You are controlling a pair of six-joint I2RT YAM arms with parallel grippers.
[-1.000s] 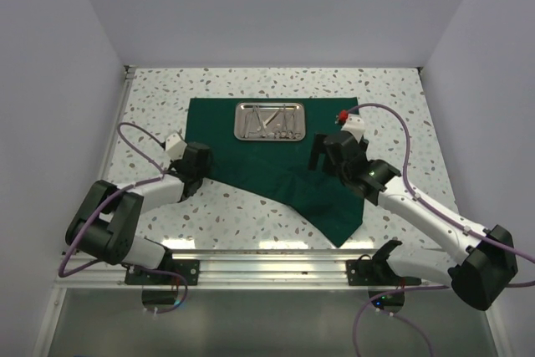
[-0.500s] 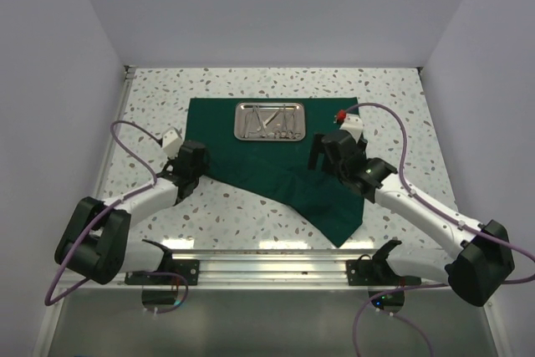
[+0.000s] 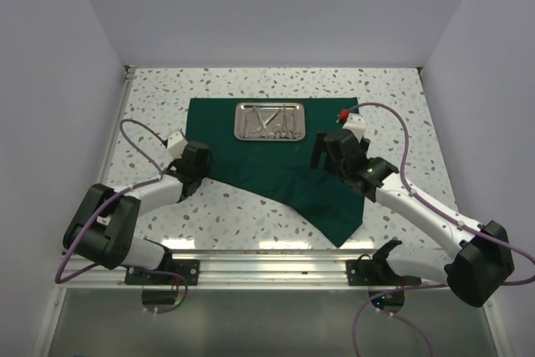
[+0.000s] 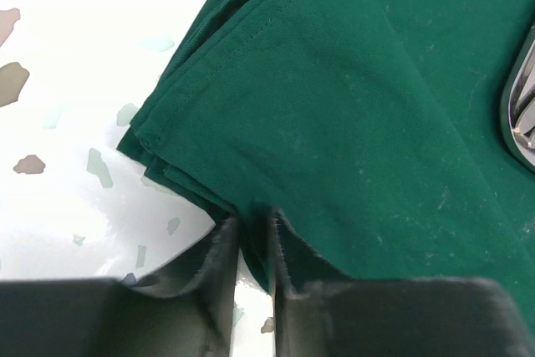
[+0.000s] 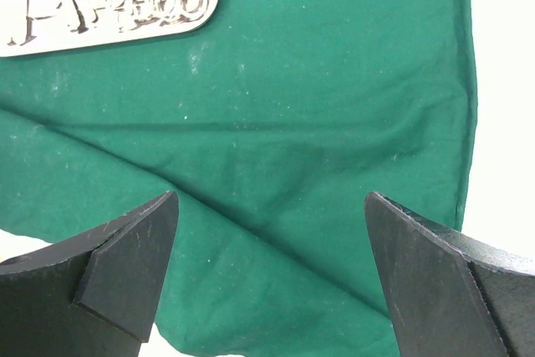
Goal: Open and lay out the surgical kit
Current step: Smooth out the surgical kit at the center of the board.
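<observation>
Left jaws: drawn nearly together, with the folded left edge of the dark green cloth (image 4: 351, 123) caught between the fingers (image 4: 209, 265). Stacked hem layers are seen fanning out just ahead of these jaws, with bare speckled bench (image 4: 75, 81) to their left.

Right jaws: held wide apart over the cloth, nothing between the fingers (image 5: 125, 257). A diagonal crease is seen below the gap. The cloth's right hem lies ahead and to the right, with bare bench beyond it.

The steel tray (image 3: 242, 131) is set on the cloth, ahead and left of the right jaws and well ahead and right of the left jaws. The instruments (image 3: 276, 121) lie inside it.

Pale walls (image 3: 267, 14) enclose the bench on three sides. A metal rail (image 3: 267, 261) is noted behind both jaws.
</observation>
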